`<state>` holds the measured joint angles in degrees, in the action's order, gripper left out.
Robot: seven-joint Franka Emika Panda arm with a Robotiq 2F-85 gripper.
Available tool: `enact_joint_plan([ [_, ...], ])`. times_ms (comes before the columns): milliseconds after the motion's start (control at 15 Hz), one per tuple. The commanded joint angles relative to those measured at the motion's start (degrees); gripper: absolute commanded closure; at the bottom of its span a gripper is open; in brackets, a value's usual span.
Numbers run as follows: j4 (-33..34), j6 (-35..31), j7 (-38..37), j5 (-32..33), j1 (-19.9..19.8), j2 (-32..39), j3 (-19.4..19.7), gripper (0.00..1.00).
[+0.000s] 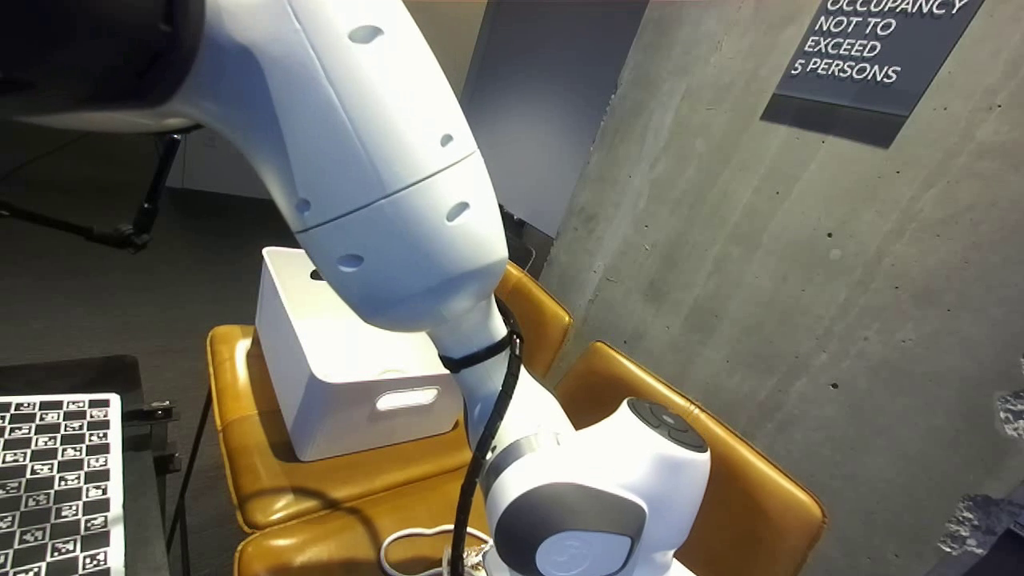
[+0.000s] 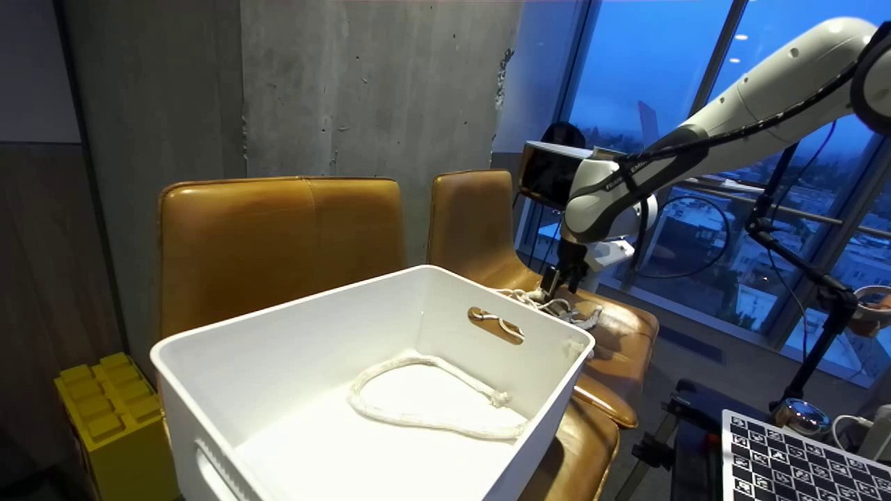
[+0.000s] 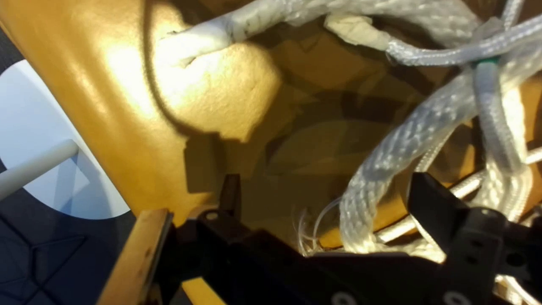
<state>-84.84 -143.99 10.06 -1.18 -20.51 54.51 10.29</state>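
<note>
Jaws parted, empty; my gripper hangs over white rope, which lies slack, presumably because the chair seat bears it.

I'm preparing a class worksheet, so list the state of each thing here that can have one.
Black two-fingered gripper: open.
Bunched white braided ropes: loose, overlapping.
Rectangular white plastic bin: upright, lidless.
Long white rope in that bin: loosely curved.
Tan leather chairs: upright.
Black-and-white checkered board: pattern side up.
</note>
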Motion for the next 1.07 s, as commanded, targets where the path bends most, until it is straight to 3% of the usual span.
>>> enact_joint_plan([
  [0,4.51,0.42,-2.69,1.43,0.39,3.43,0.84,0.0],
  [67,4.82,0.27,-3.18,1.6,0.48,3.94,0.98,0.05],
  [133,5.19,0.27,-3.53,1.82,0.52,4.38,1.04,0.26],
  [267,5.23,0.14,-4.27,2.17,0.75,4.74,1.15,0.32],
  [800,4.43,0.6,-7.16,3.2,2.49,3.04,2.08,0.93],
  [867,3.82,0.6,-7.56,3.34,3.08,2.44,2.22,0.99],
  [1000,3.17,0.79,-8.56,3.64,4.34,1.56,2.55,1.0],
])
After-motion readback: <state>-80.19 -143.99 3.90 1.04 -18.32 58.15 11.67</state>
